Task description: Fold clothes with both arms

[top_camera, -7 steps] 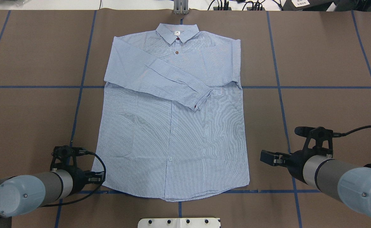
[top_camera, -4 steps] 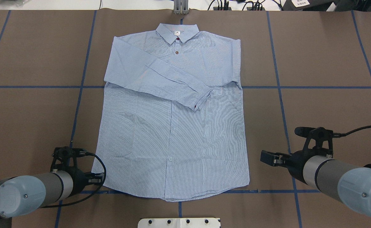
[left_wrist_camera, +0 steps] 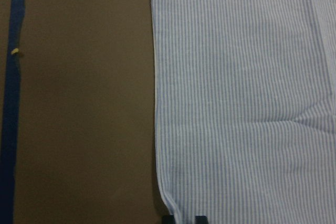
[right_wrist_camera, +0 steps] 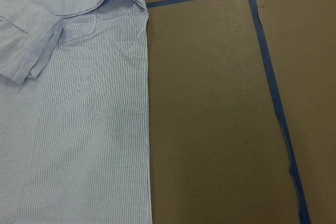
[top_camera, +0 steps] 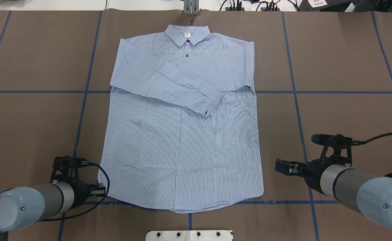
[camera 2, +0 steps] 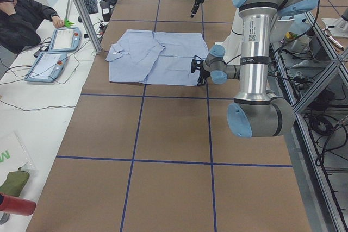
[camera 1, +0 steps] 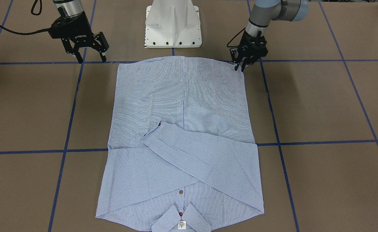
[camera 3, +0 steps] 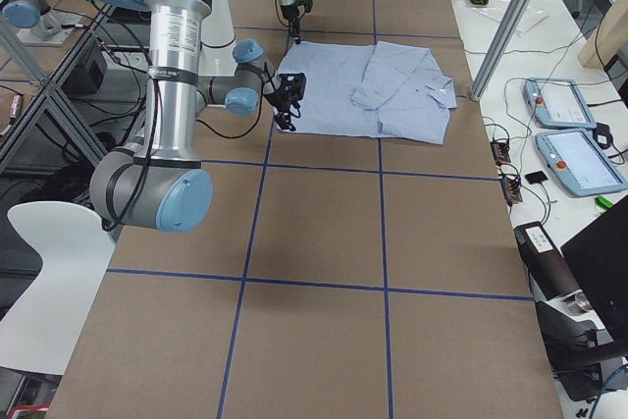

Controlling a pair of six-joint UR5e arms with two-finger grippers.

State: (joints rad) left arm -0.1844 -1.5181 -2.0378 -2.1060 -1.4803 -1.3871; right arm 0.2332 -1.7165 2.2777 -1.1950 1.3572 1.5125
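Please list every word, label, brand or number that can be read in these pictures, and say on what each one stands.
"ROBOTIQ", printed mirrored on the right hand.
Neck label of the shirt: too small to read.
Sticker on the near left arm: blurred.
Paper sign beyond the table: illegible.

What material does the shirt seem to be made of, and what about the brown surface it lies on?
The shirt looks like thin woven fabric, probably cotton or a blend: matte, finely striped, lying flat with soft creases. The table covering looks like matte brown paper or thin board, judging by its dull, even tone and a visible seam; which one I cannot tell. The blue grid lines appear to be tape, slightly wrinkled in the right wrist view.
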